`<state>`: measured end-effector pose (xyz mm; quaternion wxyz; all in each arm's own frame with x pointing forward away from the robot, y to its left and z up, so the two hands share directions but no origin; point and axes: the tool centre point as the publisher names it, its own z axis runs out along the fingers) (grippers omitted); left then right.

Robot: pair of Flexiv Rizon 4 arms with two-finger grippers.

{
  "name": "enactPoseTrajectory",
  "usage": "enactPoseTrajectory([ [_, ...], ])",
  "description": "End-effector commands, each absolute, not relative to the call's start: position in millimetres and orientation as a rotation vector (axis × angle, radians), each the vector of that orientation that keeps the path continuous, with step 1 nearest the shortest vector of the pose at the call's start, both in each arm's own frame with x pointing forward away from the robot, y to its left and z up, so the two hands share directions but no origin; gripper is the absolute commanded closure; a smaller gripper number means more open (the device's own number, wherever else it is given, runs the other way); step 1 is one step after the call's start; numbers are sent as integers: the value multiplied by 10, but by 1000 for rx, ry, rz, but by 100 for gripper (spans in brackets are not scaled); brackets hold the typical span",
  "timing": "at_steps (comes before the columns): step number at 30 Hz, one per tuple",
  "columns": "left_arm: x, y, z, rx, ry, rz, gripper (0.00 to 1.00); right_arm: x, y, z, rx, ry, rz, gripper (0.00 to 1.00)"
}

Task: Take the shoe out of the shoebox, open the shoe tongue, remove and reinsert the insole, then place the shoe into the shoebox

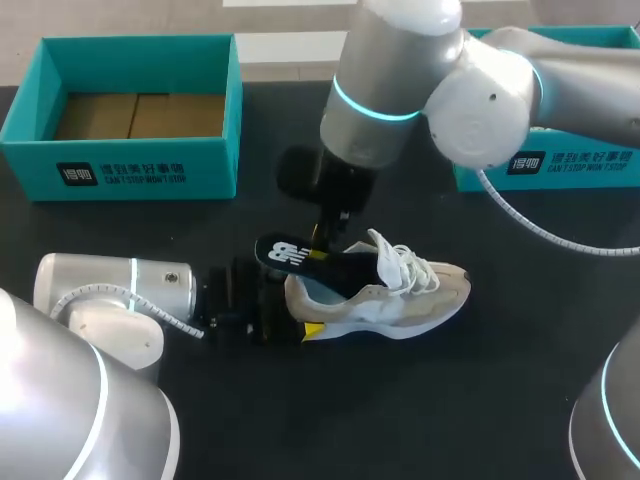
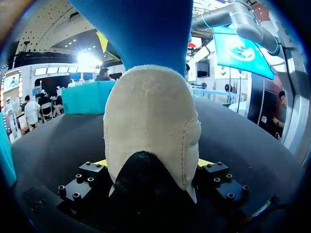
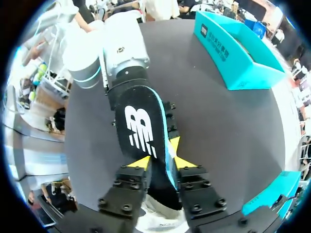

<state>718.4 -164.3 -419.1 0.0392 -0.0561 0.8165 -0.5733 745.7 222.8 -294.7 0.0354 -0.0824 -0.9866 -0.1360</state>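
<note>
Right gripper [image 3: 160, 162] comes down from above with its 2 yellow-tipped fingers on either face of a black insole [image 3: 138, 126]. One end of the insole is tucked into the sneaker's opening, and the logo end sticks out over the heel. Left gripper [image 2: 152, 162] clamps the heel of the beige-and-white sneaker [image 1: 400, 295] from both sides, a yellow tip pressed against each flank. The sneaker stands on its sole on the black table [image 1: 500, 400], white laces loose, toe pointing away from the left arm. An open teal shoebox [image 1: 130, 165] sits well apart at the table's far left. A second teal box [image 1: 550, 165] stands at the far right.
</note>
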Motion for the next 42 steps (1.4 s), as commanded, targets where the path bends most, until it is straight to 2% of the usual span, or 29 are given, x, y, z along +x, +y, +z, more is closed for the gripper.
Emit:
enactPoseTrajectory([
  [1, 7179, -1646, -4194, -172, 2505, -1754, 100, 7501, 2122, -2955, -175, -2895, -459, 0],
  [19, 7179, -1646, -4194, -172, 2505, -1754, 100, 7484, 2073, -2912, -89, -2790, -448, 0],
  [21, 7179, -1646, -4194, -172, 2505, -1754, 100, 7481, 2121, -2868, -179, -2718, -570, 0],
  [28, 7179, -1646, -4194, -172, 2505, -1754, 100, 7470, 2165, -2722, -183, -2517, -615, 0],
  [42, 7179, -1646, -4194, -172, 2505, -1754, 100, 7406, 2262, -2848, -8, -2319, -631, 0],
])
